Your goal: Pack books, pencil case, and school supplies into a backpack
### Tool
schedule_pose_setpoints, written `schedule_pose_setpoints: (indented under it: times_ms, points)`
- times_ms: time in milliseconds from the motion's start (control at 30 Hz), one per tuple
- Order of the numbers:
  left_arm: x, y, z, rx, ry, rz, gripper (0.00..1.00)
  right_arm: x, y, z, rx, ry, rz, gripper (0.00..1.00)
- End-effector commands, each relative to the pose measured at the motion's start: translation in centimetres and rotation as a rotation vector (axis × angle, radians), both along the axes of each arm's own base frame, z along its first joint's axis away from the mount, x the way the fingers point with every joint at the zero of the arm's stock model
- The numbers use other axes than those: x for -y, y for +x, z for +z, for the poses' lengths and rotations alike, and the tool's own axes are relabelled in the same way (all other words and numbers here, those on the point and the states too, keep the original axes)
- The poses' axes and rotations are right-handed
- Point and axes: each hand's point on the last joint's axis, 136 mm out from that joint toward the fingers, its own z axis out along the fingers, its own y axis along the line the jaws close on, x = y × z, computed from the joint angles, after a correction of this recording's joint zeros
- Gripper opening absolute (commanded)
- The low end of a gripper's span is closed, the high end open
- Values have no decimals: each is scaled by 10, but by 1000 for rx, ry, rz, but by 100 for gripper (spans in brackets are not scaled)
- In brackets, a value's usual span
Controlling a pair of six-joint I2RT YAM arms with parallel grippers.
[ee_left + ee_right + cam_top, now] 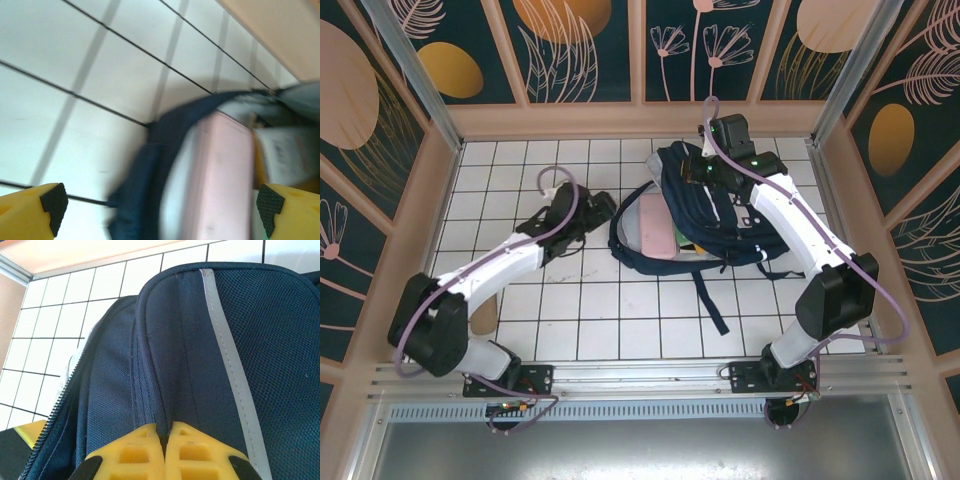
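the right gripper is pinched tight on a fold of the backpack; the left gripper gapes wide and empty just beside the pencil case lying in the bag's open mouth.

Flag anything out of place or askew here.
The pencil case lies exposed at the open mouth of the backpack, not pushed in deep. The right gripper pinches a fold of the backpack fabric. The left gripper hovers open over the opening.
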Motion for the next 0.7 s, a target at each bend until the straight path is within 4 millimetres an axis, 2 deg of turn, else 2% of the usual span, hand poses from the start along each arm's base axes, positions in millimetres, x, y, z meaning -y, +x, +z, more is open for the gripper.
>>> schedule_pose_setpoints:
  times_ms: [0,100,333,533,667]
  points:
    - [-56,-25,-19,-85,168,122,99,-16,7,44,129,122,43,0]
    - [-103,-41,-28,-140,214,249,98,-19,8,43,128,132,54,0]
    - [-202,-94,-52,-281,319,549,99,-24,7,44,131,149,70,0]
    - [-262,-130,-61,-350,362,723,99,-25,5,41,125,148,79,0]
    - [-286,-143,-71,-393,367,799,98,-25,4,41,125,150,84,0]
